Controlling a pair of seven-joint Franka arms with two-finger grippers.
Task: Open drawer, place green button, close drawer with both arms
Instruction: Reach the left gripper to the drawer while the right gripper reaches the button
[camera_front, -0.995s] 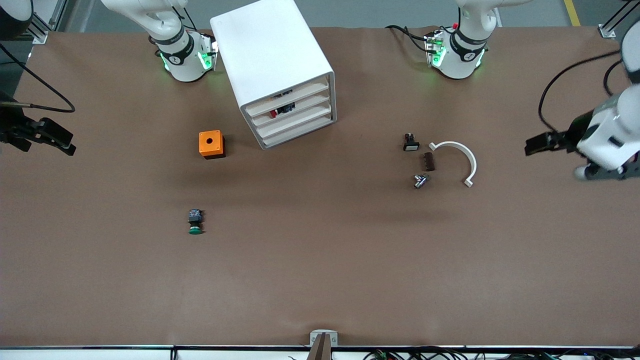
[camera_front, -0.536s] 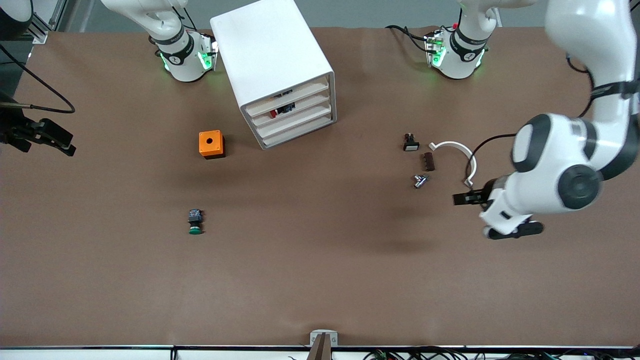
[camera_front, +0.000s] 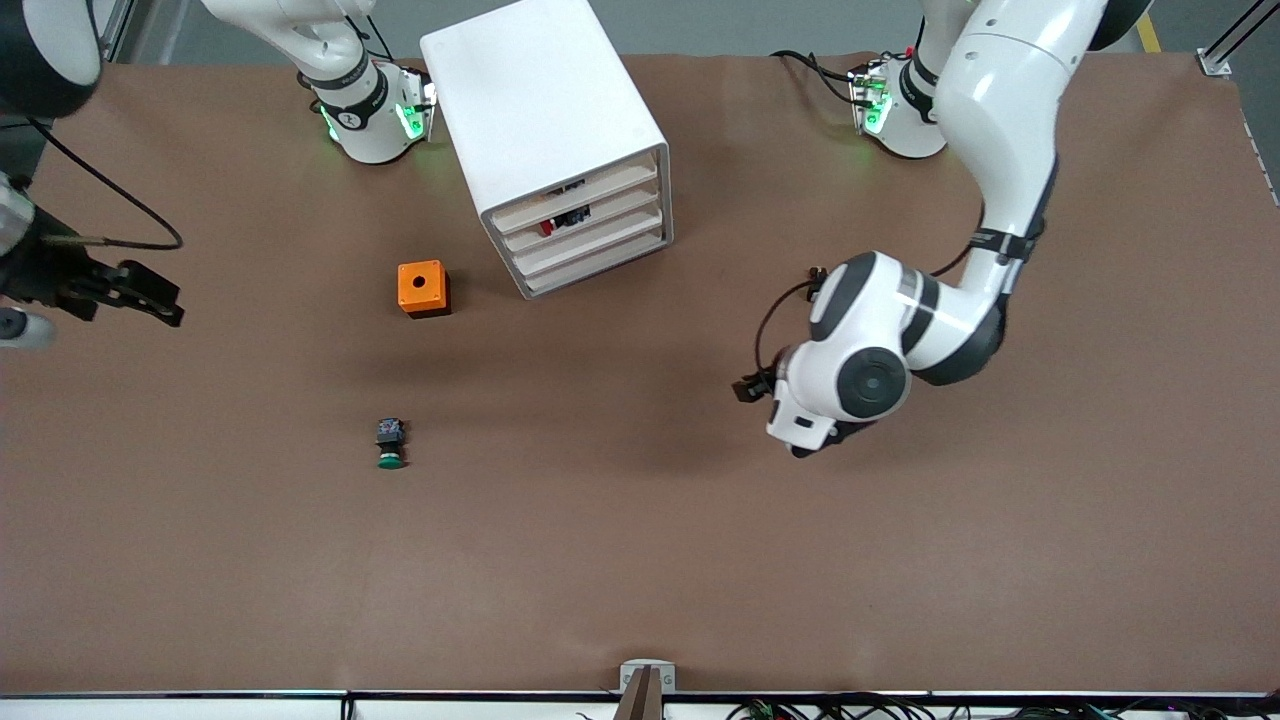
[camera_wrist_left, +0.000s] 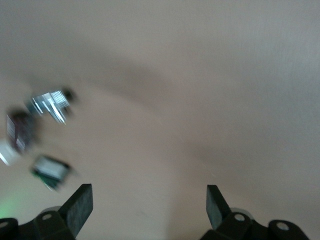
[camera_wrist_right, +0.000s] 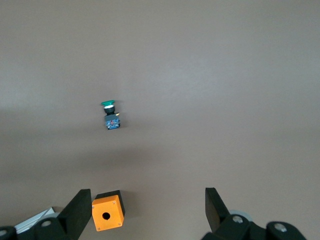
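Note:
The white cabinet (camera_front: 545, 120) stands near the robots' bases, its four drawer fronts (camera_front: 590, 240) all pushed in. The green-capped button (camera_front: 391, 445) lies on its side on the brown table, nearer the front camera than the orange cube (camera_front: 423, 288). It also shows in the right wrist view as the button (camera_wrist_right: 111, 114). My right gripper (camera_front: 165, 303) hovers open over the right arm's end of the table, well off from the button. My left gripper (camera_front: 747, 388) is open and empty over bare table, nearer the cabinet than the left arm's end. In its wrist view, the left gripper (camera_wrist_left: 148, 205) has nothing between its fingers.
The orange cube (camera_wrist_right: 107, 210) with a round hole sits beside the cabinet, toward the right arm's end. Several small parts (camera_wrist_left: 50, 170) lie blurred under the left arm, mostly covered by it in the front view. A white mount (camera_front: 647, 675) sits at the table's near edge.
The left arm has swung in from its end of the table, over the small parts, toward the middle. The right gripper has crept slightly inward. Both stayed open.

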